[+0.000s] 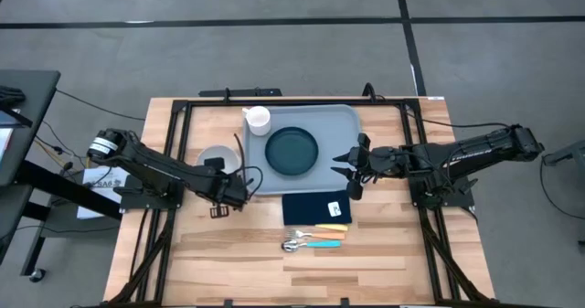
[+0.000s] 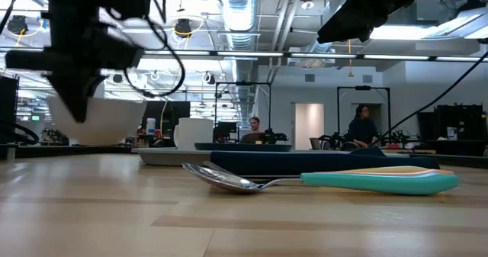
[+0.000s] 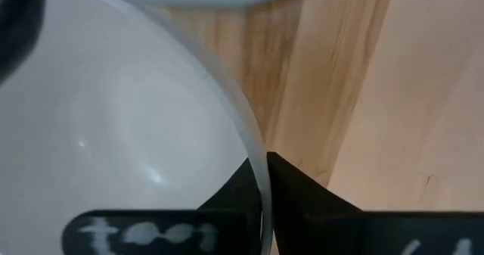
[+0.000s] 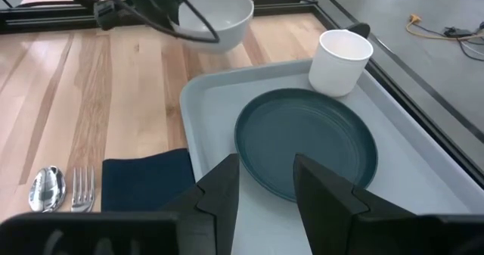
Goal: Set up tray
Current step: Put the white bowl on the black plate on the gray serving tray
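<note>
The grey-blue tray (image 1: 343, 130) lies at the table's far middle and carries the dark teal plate (image 1: 292, 151) and a white cup (image 1: 259, 118). A white bowl (image 1: 218, 158) hangs just left of the tray, in my left gripper (image 1: 239, 184). It also shows in the low view as the bowl (image 2: 99, 120) and past the right wrist as the bowl (image 4: 219, 17). My right gripper (image 1: 347, 166) hovers open over the tray's right part (image 4: 204, 104), beside the plate (image 4: 306, 141), touching nothing. My left gripper (image 3: 261, 164) grips the bowl by its rim (image 3: 253, 145), on the near right side. One finger (image 3: 234, 198) is inside the bowl and the other finger (image 3: 302, 191) is outside. The fingers come from above, slanting down. In the low view the bowl seems lifted just clear of the table.
A dark navy napkin (image 1: 316, 207) lies on the table near the tray's near edge. Nearer still are a spoon (image 2: 229, 179), a fork and teal- and yellow-handled cutlery (image 1: 320, 238). Black frame rails run along the table's left, right and far sides. People sit in the room beyond.
</note>
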Available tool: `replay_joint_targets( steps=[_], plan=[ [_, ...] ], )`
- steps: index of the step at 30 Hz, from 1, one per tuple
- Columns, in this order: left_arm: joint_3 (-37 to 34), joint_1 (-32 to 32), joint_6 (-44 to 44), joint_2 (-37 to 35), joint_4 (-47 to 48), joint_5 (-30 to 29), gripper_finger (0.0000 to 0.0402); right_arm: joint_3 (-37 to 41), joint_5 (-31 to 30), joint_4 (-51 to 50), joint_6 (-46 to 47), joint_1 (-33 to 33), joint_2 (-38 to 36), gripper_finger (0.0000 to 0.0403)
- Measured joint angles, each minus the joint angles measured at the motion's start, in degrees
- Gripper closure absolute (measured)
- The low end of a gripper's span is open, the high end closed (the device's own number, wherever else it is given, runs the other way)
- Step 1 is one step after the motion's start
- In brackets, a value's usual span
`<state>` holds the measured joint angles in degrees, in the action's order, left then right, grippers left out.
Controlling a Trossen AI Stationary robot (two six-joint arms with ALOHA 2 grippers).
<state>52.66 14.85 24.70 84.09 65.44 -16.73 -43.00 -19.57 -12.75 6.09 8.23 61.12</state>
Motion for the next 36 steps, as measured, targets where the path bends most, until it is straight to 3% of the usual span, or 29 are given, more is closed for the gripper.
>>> replay_joint_targets(
  steps=[7,17,24,31,36],
  plan=[
    [8.05,0.2,-8.9,-0.01,3.55,-3.94,0.0401,0.0,-0.02,-0.02,0.0,0.0,0.0,0.0284],
    [13.98,-0.67,-44.75,-0.02,-3.52,-9.65,0.0401,0.0,-0.02,-0.07,-0.07,0.0,0.0,0.0284],
    [14.08,-8.09,-60.68,0.0,-15.2,-1.63,0.0401,0.0,-0.02,-0.08,-0.54,0.0,0.0,0.0284],
    [14.08,-18.95,-67.61,0.33,-21.58,6.01,0.0401,0.0,-0.02,-0.11,-1.72,0.0,-0.02,0.0284],
    [15.09,-22.34,-70.9,2.79,-24.35,8.53,0.0401,0.0,-0.03,-0.23,-2.59,-0.02,-0.02,0.0284]
  ],
)
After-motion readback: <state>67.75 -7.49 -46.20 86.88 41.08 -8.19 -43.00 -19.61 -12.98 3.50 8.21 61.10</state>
